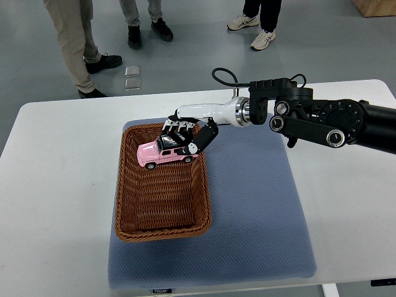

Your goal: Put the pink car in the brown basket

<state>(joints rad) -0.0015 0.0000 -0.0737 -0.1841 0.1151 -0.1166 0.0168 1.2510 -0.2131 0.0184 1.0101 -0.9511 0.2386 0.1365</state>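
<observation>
A pink toy car [162,153] sits over the far part of the brown wicker basket [162,226], its nose pointing left. My right hand [185,133] reaches in from the right edge, its fingers curled over the car's roof and rear, shut on it. I cannot tell whether the car rests on the basket floor or hangs just above it. The basket stands on a blue-grey mat [260,210] on the white table [55,204]. No left arm shows.
Several people's legs and shoes stand on the grey floor beyond the table's far edge [86,55]. A small clear object [133,77] lies on the floor there. A wooden box corner [377,6] shows at top right.
</observation>
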